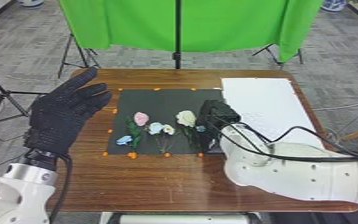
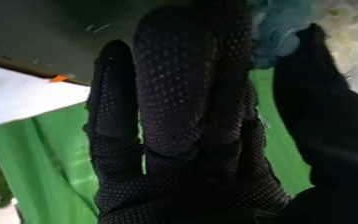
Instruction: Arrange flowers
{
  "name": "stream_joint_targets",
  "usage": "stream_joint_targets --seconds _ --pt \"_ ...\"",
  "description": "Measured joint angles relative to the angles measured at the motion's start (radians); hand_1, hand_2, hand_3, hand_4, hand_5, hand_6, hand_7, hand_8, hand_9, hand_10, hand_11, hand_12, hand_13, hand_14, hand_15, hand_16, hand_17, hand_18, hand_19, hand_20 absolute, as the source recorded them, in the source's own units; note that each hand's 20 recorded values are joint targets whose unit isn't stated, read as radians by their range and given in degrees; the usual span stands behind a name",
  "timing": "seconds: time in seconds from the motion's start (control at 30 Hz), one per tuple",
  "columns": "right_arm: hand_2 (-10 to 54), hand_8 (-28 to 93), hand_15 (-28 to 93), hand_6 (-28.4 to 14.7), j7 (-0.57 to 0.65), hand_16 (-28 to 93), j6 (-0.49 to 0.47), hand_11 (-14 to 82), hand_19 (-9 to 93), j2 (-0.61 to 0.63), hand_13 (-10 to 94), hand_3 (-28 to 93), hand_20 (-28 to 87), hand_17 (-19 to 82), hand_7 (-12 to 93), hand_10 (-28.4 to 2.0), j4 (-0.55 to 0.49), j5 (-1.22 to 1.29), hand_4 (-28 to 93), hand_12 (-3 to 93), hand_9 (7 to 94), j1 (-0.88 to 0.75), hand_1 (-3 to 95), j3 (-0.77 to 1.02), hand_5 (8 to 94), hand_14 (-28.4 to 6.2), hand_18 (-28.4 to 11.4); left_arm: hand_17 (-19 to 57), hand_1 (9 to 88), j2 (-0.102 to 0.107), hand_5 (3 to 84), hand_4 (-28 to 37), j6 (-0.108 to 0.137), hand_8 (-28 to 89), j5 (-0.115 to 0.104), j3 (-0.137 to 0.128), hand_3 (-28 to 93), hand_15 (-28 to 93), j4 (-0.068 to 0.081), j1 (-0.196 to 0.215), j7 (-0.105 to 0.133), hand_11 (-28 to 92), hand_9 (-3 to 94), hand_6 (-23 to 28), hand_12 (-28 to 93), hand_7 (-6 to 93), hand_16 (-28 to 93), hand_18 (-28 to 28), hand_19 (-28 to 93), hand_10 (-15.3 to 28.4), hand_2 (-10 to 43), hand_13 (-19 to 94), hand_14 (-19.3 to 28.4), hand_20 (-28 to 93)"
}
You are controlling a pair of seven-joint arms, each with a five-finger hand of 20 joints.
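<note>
In the head view, my left hand is raised beside the table's left side, fingers straight. My right hand is low at the right edge of the black mat. On the mat lie a pink flower, a light blue flower, pale flowers in the middle and a large white flower. Another blue flower is right beside my right hand. In the right wrist view, my right hand has curled fingers, with blue petals in the gap before the thumb and white petals beyond.
A white sheet lies on the table to the right of the mat, partly under the right arm. Small orange markers dot the mat's edges. Behind the table hang a green cloth and its stand.
</note>
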Motion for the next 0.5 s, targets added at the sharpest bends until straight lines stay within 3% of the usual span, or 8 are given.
stream_joint_targets --seconds 0.5 --pt "-9.5 -12 57 -0.6 0.017 20 0.020 28.0 93 0.001 90 75 -3 44 14 -9.8 -0.003 -0.018 -27 17.6 90.1 0.006 31.4 0.008 64.4 -3.3 -18.0 -8.4 24.7 -0.009 38.2 -20.9 0.001 -10 0.002 0.001 78 52 0.002 -0.001 -0.016 30 34.4 10.2 12 15.4 -9 25.8 56 22.0 7.2 24 28.4 29"
